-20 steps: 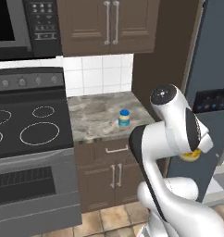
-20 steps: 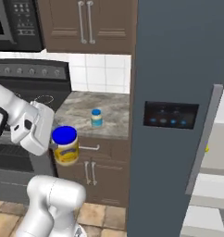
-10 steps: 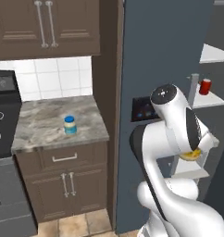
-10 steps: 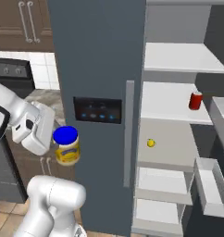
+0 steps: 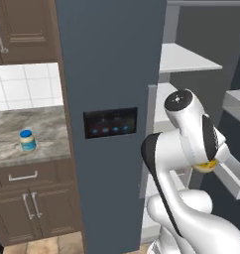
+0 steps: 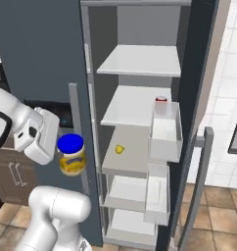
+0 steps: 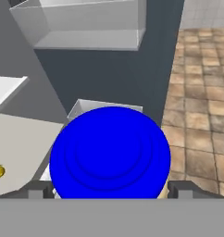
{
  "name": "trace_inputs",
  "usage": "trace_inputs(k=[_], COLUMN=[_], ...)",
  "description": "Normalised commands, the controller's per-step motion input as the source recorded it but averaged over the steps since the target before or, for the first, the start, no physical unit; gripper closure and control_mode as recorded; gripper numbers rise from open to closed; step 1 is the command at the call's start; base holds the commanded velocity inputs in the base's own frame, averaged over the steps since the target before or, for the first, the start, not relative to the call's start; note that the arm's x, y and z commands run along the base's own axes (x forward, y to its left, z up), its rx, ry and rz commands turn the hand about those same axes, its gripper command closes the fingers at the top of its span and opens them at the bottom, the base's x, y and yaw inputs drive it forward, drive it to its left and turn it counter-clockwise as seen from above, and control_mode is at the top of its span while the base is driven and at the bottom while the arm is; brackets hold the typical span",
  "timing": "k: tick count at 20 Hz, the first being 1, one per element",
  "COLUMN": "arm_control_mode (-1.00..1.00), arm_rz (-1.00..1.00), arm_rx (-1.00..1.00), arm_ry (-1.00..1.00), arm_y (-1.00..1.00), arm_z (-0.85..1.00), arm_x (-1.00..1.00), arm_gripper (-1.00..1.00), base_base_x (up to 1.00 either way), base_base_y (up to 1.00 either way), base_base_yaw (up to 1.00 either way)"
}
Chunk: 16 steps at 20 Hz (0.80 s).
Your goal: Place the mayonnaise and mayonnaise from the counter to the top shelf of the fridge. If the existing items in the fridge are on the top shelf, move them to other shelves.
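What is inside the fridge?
Inside the fridge, white shelves. A red can stands on the second shelf, partly hidden by a door bin. A tiny yellow ball lies on the third. The top shelf looks bare.

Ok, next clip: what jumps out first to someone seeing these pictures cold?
The bright blue lid of the mayonnaise jar, held in the robot's fingers low beside the white arm, in front of the dark fridge door. Next, the open fridge with its white shelves: a red can on the second shelf down and a small yellow ball one shelf lower. A second small jar stands on the stone counter to the left.
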Motion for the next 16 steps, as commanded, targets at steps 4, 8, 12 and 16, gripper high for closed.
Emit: trace_inputs(k=[4, 8, 12, 16], arm_control_mode=[1.0, 1.0, 1.0, 1.0], arm_rz=[0.0, 0.0, 0.0, 0.0], arm_rx=[0.0, 0.0, 0.0, 0.0], arm_ry=[0.0, 0.0, 0.0, 0.0], arm_y=[0.0, 0.0, 0.0, 0.0], arm_z=[0.0, 0.0, 0.0, 0.0], arm_x=[0.0, 0.0, 0.0, 0.0], arm_gripper=[1.0, 1.0, 1.0, 1.0], base_base_x=[0.51, 0.59, 0.71, 0.33], base_base_y=[-0.12, 0.0, 0.0, -0.14], base_base_yaw=[0.05, 0.04, 0.02, 0.02])
